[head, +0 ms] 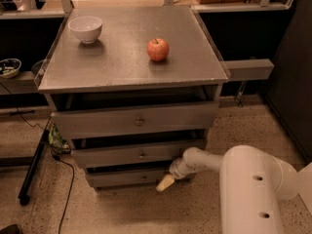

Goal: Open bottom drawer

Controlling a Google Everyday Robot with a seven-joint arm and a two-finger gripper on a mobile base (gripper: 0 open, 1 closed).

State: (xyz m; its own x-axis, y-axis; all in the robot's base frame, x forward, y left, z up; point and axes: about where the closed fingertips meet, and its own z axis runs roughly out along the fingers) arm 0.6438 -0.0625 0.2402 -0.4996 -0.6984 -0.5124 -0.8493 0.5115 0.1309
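Observation:
The bottom drawer (pixel 122 177) is the lowest grey front of the cabinet, with a small round knob (pixel 143 177) at its centre. It sits slightly out from the cabinet body, as do the two drawers above it. My gripper (pixel 165 182) comes in from the right on a white arm (pixel 243 179). Its pale tip hangs in front of the bottom drawer, just right of the knob. The middle drawer (pixel 139 154) lies directly above the gripper.
A white bowl (pixel 86 29) and a red apple (pixel 158 49) sit on the cabinet top (pixel 117 62). A black stand leg (pixel 34 167) and cables lie on the speckled floor to the left. Dark shelving stands behind and to both sides.

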